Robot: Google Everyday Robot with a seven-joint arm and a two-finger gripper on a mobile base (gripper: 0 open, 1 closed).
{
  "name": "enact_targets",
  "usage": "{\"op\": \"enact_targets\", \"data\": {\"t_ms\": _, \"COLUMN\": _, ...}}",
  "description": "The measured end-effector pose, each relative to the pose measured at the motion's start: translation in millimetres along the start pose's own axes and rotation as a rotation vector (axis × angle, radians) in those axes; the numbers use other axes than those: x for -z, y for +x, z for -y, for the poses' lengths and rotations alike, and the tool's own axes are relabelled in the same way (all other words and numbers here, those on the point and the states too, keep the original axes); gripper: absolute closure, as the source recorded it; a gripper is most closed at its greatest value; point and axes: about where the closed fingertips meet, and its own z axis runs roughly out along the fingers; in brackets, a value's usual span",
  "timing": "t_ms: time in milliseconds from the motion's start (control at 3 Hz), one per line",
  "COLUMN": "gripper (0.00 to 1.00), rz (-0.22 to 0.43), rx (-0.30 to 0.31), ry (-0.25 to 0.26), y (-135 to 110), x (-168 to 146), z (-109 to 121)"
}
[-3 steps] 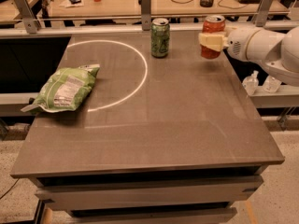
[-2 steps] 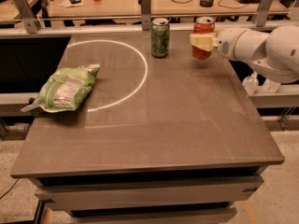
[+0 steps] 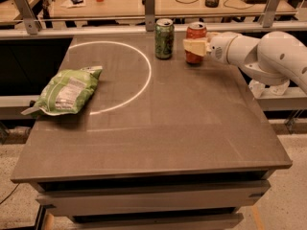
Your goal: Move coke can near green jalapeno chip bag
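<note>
The coke can (image 3: 195, 32) is red-orange with a silver top, upright at the back of the table, right of centre. My gripper (image 3: 194, 46) reaches in from the right and is shut on the coke can, its pale fingers (image 3: 192, 45) across the can's middle. The green jalapeno chip bag (image 3: 67, 91) lies flat near the table's left edge, far left of the can.
A green soda can (image 3: 164, 38) stands upright just left of the coke can. A white circle line (image 3: 144, 75) is marked on the grey table (image 3: 192, 128). My white arm (image 3: 268, 56) spans the right side. Cluttered desks stand behind the back rail.
My gripper has carried the coke can leftward along the back of the table, from near the right edge to close beside the green soda can.
</note>
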Motion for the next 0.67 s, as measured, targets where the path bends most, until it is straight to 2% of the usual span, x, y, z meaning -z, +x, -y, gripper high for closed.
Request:
{"op": "enact_targets", "data": {"t_ms": 333, "gripper": 1.0, "rz": 0.027, "rx": 0.024, "ry": -0.073, "y": 1.3, "x": -19.5, "z": -14.3}}
{"op": "enact_targets", "data": {"t_ms": 667, "gripper": 0.82, "rz": 0.027, "rx": 0.025, "ry": -0.077, "y": 1.4, "x": -21.2, "z": -16.1}}
